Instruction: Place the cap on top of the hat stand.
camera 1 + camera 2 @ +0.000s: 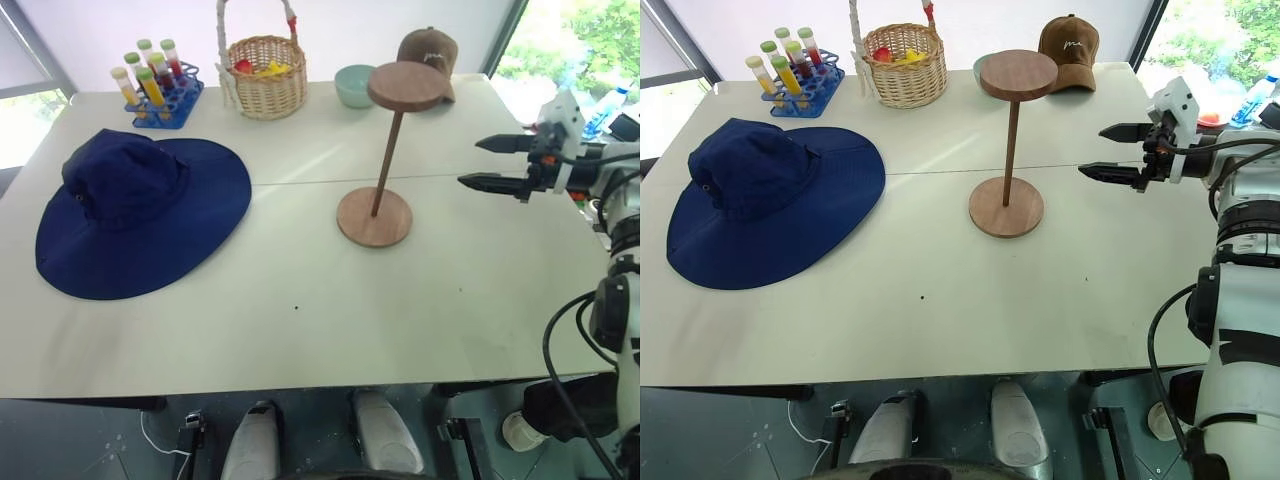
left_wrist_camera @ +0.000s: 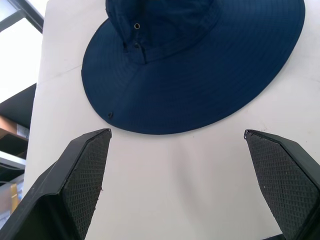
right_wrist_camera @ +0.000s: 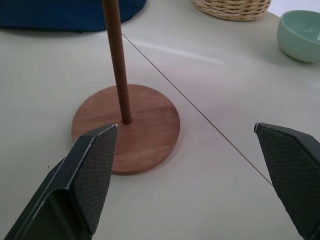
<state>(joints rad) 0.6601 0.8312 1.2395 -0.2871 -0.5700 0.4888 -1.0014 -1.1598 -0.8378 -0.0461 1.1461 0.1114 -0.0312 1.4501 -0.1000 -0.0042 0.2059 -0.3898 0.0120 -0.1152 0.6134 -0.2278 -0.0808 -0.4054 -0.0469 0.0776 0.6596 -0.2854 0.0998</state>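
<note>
The cap [image 1: 140, 212], a navy sun hat with a wide floppy brim, lies flat on the left side of the white counter [image 1: 300, 320], crown up, nothing touching it. The hat stand [image 1: 385, 150] stands upright near the middle of the counter, well apart from the cap, its round base just short of the seam that runs across the surface and its top disc bare.

The right gripper [image 1: 490, 163] reaches in from the right edge, held above the counter and pointing toward the stand's rod without touching it; its jaws are wide apart and hold nothing. In its wrist view the stand's base and rod sit between the two black fingers [image 3: 85, 175].

The left gripper [image 2: 177, 145] hovers just beside the near edge of the cap's brim, its jaws spread wide and empty, with bare counter between the fingers.

Along the far edge stand a blue rack of test tubes [image 1: 158, 85], a wicker basket [image 1: 265, 75], a pale green bowl [image 1: 353, 85] and a small brown baseball cap [image 1: 432, 52] behind the stand's top disc
</note>
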